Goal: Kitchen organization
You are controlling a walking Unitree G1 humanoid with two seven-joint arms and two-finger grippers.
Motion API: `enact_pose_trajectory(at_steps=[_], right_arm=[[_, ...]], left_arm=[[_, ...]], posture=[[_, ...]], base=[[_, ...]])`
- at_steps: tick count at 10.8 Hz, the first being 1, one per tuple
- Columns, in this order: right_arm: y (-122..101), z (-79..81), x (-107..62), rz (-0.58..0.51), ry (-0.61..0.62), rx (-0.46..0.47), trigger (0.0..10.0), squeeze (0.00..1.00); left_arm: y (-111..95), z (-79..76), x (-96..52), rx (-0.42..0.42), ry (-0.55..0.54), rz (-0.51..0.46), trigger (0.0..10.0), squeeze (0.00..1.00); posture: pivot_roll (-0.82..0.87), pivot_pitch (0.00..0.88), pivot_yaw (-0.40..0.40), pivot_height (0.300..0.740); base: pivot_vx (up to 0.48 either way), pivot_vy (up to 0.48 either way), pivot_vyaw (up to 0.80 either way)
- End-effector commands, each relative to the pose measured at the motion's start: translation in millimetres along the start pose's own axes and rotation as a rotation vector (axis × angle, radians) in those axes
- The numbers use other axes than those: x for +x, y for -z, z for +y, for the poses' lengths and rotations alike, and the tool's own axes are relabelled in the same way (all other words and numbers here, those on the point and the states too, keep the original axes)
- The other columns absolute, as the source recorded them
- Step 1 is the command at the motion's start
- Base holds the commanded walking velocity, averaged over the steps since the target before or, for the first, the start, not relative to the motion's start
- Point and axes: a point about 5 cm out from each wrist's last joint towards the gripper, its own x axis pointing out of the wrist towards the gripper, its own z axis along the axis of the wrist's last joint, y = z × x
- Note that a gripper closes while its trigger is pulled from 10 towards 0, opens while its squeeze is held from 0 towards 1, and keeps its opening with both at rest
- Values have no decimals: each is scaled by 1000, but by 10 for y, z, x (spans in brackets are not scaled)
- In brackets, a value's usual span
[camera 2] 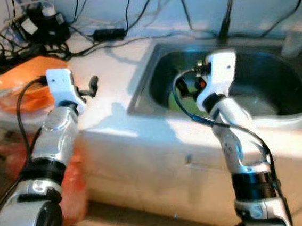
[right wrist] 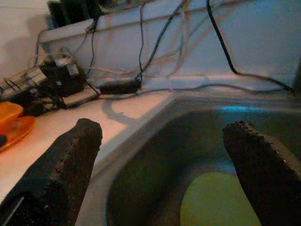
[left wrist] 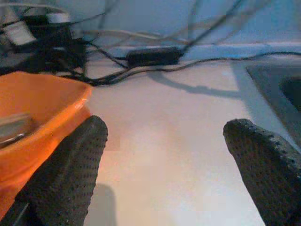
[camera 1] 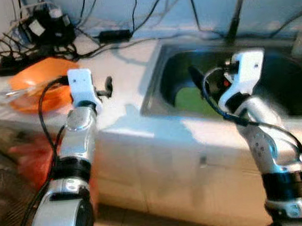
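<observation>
The robot stands at a pale kitchen counter [camera 1: 122, 89] with both arms raised in front of it. Its left gripper [left wrist: 164, 165] hangs over the bare counter top, its two black fingers [left wrist: 70, 174] spread wide apart with nothing between them. Just beside that gripper, on the robot's left, sits an orange bowl [camera 1: 36, 89] with a clear utensil-like thing lying in it, too blurred to name. Behind the bowl a tangle of black cables [camera 1: 6, 49] and a dark power adapter [camera 1: 114, 35] lie along the back wall.

The right gripper [right wrist: 164, 160] is held over the near left part of the steel sink [camera 1: 154, 86], above the basin, its fingers also spread wide and holding nothing. Down in the bottom of the sink lies a flat yellow-green thing [right wrist: 221, 202], perhaps a plate or a board, I cannot tell which. It sits below the gripper and clear of the fingers. A tap stem [camera 1: 238, 14] rises from the back edge of the sink
</observation>
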Motion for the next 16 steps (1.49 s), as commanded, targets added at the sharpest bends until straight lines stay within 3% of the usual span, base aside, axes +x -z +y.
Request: enact_pose_trajectory(at_steps=[1, 9, 13, 16], right_arm=[[-34, 13, 3, -8, -1, -3, 10000, 0], [-65, -22, 12, -20, 14, -30, 10000, 0], [-412, -88, -9, -209, 100, -182, 10000, 0], [-516, -45, 2, -249, 95, -221, 10000, 0]], left_arm=[[-31, 3, -1, 24, 33, -12, 10000, 0], [-51, -128, -11, 3, 101, -29, 10000, 0], [-408, -249, -19, -5, 166, -200, 10000, 0], [-659, -390, -55, -4, 233, -296, 10000, 0]], posture=[[-52, 0, 63, 740], [-57, 0, 64, 740], [-59, 0, 65, 740], [-60, 0, 64, 740]], base=[[0, 0, 0], [0, 0, 0], [324, 0, 0], [431, 0, 0]])
